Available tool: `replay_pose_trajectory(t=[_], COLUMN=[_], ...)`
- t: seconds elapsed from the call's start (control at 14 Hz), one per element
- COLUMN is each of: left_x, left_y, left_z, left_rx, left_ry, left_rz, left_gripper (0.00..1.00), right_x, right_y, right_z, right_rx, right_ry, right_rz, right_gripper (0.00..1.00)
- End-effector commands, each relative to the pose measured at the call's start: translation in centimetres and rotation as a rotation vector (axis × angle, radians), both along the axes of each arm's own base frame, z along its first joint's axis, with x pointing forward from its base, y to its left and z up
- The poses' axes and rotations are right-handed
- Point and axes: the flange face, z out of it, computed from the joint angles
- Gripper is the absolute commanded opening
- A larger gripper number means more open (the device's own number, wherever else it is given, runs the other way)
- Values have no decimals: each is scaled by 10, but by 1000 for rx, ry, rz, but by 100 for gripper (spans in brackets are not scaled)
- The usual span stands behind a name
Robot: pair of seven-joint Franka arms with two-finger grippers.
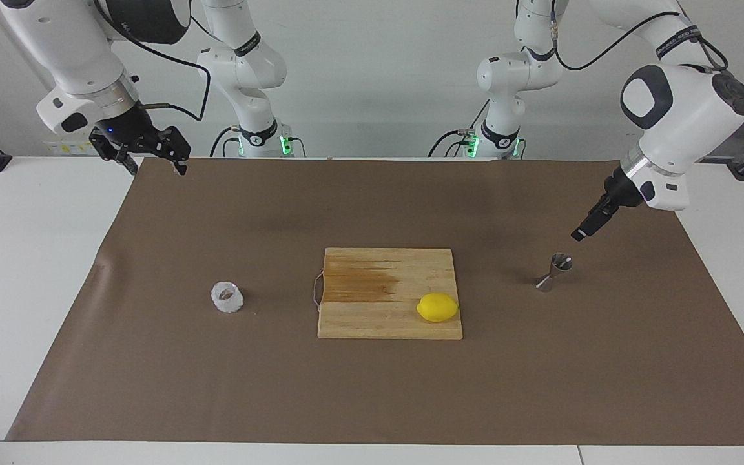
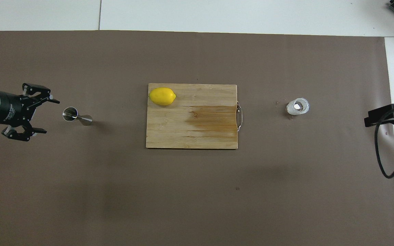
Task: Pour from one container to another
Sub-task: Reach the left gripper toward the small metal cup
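The small steel hourglass jigger stands upright on the brown mat, toward the left arm's end of the table. My left gripper hangs in the air just beside it, slanting down toward it, open and empty, touching nothing. The squat whitish ridged cup with a brownish inside stands on the mat toward the right arm's end. My right gripper waits raised over the mat's edge at that end, open and empty, well away from the cup.
A wooden cutting board lies mid-table between cup and jigger, with a dark stain and a wire handle facing the cup. A yellow lemon rests on the board's corner farthest from the robots, on the jigger's side.
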Motion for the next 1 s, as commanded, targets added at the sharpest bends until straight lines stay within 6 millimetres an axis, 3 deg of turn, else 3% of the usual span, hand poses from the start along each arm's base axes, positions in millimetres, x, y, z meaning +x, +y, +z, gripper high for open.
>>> replay_pose_trajectory(t=[0.0, 0.29, 0.57, 0.93], left_x=[-16, -20, -34, -50], left_y=[11, 26, 31, 22], left_z=[-21, -44, -63, -80], left_rx=[-105, -280, -371, -427], left_ry=[-1, 1, 25, 37], left_rz=[305, 690, 874, 987], left_gripper=[100, 100, 100, 100], right_x=[-5, -5, -5, -5], right_y=[-1, -1, -1, -1], right_z=[3, 3, 3, 3], right_rx=[-2, -2, -2, -2], right_ry=[2, 2, 2, 2], right_rz=[-20, -20, -20, -20], right_gripper=[100, 100, 100, 100])
